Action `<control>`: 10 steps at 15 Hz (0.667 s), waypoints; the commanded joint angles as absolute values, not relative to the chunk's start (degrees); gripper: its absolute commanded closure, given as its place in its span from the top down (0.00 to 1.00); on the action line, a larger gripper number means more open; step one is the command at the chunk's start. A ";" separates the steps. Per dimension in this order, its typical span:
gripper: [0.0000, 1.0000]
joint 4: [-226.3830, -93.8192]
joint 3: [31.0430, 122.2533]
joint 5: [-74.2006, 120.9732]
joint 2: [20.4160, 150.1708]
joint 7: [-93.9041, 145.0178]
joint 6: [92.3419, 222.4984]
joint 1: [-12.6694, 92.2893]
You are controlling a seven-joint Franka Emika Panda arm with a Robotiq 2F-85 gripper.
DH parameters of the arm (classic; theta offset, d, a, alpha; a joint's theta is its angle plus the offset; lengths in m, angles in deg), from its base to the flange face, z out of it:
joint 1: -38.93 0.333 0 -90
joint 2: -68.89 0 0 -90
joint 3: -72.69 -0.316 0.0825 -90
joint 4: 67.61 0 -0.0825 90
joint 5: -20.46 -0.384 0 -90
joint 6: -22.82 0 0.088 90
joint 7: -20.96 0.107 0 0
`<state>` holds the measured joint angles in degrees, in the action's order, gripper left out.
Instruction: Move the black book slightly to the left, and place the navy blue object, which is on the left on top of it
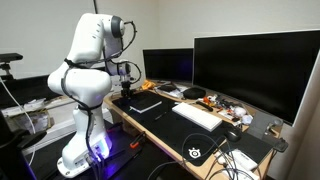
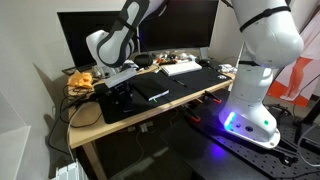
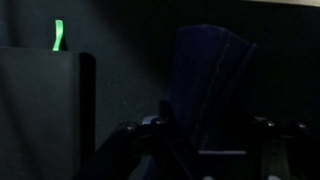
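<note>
The black book point(image 1: 146, 103) lies flat on the long black desk mat, in front of the monitors; it also shows in an exterior view point(image 2: 152, 90). My gripper point(image 1: 126, 86) is low over the end of the desk beside the book, also seen in an exterior view point(image 2: 119, 84). In the dim wrist view the navy blue object point(image 3: 210, 70) sits between the two fingers of my gripper point(image 3: 210, 140). The fingers stand wide apart on either side of it. The exterior views do not show the navy object clearly under the gripper.
Two large monitors point(image 1: 250, 65) stand along the back of the desk. A white keyboard point(image 1: 197, 115) lies past the book. Cluttered small items point(image 2: 82, 78) sit at the desk's end. A black slab with a green tab point(image 3: 58, 35) is beside the navy object.
</note>
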<state>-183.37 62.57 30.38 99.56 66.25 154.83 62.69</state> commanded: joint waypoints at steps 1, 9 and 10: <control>0.32 -185.19 63.46 29.27 96.74 65.70 153.85 63.60; 0.22 -191.58 63.53 33.37 84.12 68.40 147.03 64.42; 0.22 -192.49 63.30 33.96 82.47 68.78 146.15 64.26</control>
<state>-187.49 63.07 32.12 89.95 66.49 148.99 63.59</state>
